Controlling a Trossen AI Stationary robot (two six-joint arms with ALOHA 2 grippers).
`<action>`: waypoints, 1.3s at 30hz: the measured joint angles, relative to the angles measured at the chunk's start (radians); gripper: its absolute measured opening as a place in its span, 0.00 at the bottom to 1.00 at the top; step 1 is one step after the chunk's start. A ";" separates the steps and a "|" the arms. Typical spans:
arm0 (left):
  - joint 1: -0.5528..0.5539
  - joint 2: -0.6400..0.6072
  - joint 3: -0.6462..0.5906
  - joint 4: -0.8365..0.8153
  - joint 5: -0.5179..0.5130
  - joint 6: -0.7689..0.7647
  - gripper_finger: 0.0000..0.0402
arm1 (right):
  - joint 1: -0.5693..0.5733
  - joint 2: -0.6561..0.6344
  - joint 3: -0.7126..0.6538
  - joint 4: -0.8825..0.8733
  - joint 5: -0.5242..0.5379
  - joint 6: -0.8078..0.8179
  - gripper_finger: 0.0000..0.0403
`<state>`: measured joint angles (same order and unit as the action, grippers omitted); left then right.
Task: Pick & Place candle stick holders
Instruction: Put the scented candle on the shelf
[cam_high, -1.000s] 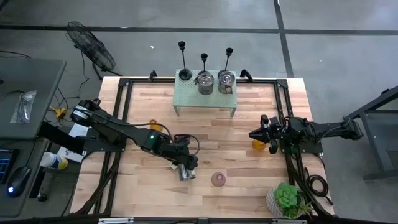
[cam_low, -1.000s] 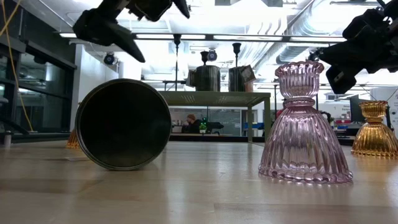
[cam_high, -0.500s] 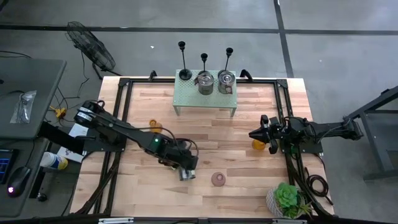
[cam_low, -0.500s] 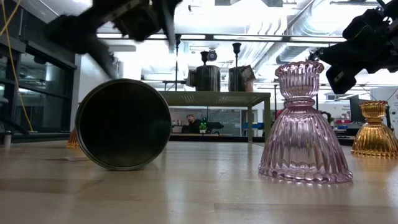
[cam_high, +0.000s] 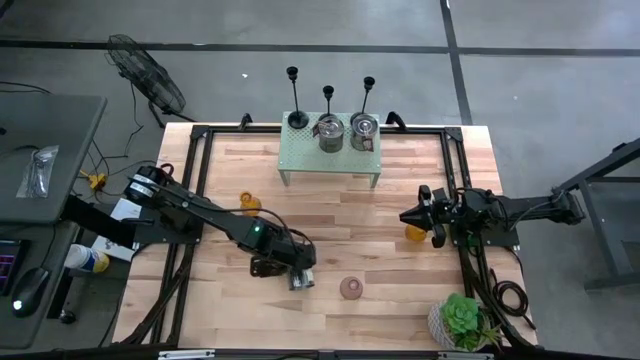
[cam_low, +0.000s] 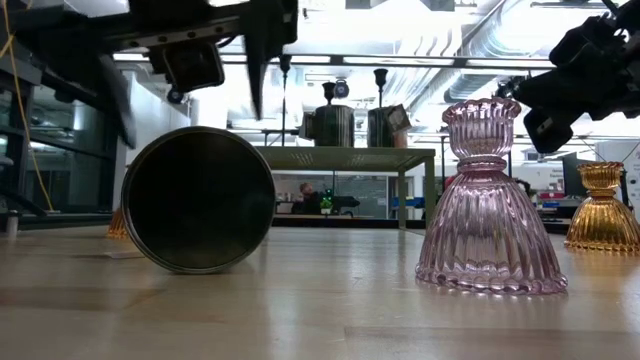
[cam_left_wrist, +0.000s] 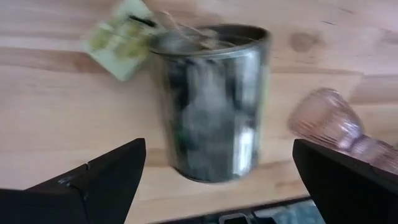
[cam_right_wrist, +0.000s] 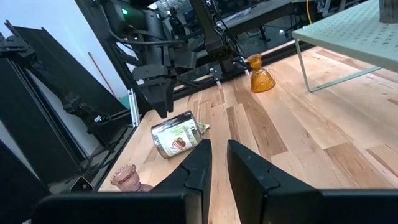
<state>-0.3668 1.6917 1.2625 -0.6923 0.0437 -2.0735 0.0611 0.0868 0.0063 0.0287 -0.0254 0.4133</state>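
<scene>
Three black candlesticks (cam_high: 296, 100) (cam_high: 328, 98) (cam_high: 368, 92) stand at the far side on a green shelf (cam_high: 300, 158), beside two tins (cam_high: 364, 130). They also show in the low view (cam_low: 284, 95). My left gripper (cam_high: 290, 266) is open wide just above a tin (cam_left_wrist: 211, 106) that lies on its side on the table. Its fingers stand on either side of the tin without touching it. The tin also shows in the low view (cam_low: 198, 200). My right gripper (cam_high: 408, 216) waits at the table's right, fingers nearly together and empty, next to an amber glass holder (cam_high: 415, 232).
A pink glass holder (cam_high: 351, 288) stands right of the lying tin and shows in the low view (cam_low: 485, 200). A second amber holder (cam_high: 248, 204) stands at the left. A potted plant (cam_high: 462, 320) sits at the near right corner.
My left gripper has come down toward the lying tin and a little toward the near edge, its open fingers now straddling the tin from above. The tin has not moved.
</scene>
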 joint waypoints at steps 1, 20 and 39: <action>0.000 0.000 -0.001 -0.012 0.001 -0.001 0.99 | 0.000 0.000 0.000 0.000 0.000 0.000 0.11; 0.022 0.061 -0.001 0.013 -0.012 -0.007 1.00 | 0.000 0.011 0.000 0.003 -0.001 0.000 0.11; 0.027 0.184 -0.001 0.121 -0.004 0.106 1.00 | 0.000 0.041 0.000 0.005 0.000 0.000 0.11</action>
<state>-0.3400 1.8756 1.2612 -0.5716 0.0393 -1.9673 0.0609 0.1273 0.0062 0.0337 -0.0257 0.4133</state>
